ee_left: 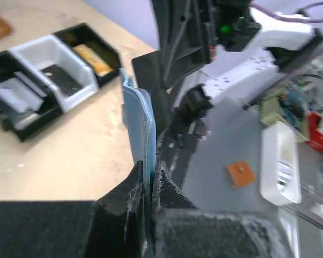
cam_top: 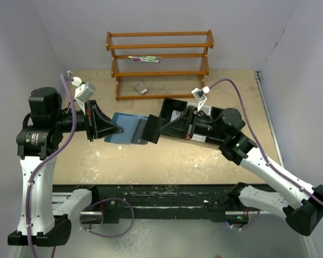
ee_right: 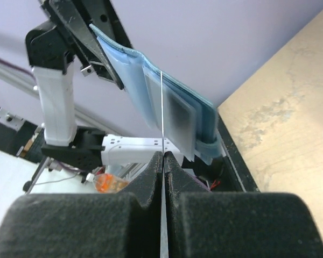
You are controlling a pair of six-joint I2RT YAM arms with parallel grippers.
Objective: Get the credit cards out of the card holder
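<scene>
Currently, the left claw is pressing its fingers together on the 9 o'clock edge of the card holder. It is holding the teal-blue wallet up over the middle of the bench. In the left wrist view the left claw is gripping the thin blue edge of the card holder, with the leaves rising straight out of the black pads.

The right claw is reaching in from 3 o'clock and pinching a credit card. The card is showing as a dark rectangle at the holder's 3 o'clock end, touching it but fully out of it. In the right wrist view the right claw is squeezing this credit card edge-on, so it is appearing as one thin pale line. That line is running up against the card holder.

Toward 3 o'clock from the holder, a black tray is sitting on the bench, partly hidden behind the right claw. The left wrist view is showing the tray with three compartments. A dark flat card is lying in the white middle one, and an orange-brown item is lying in the end one.

At 12 o'clock, a wooden rack is standing against the far wall.
</scene>
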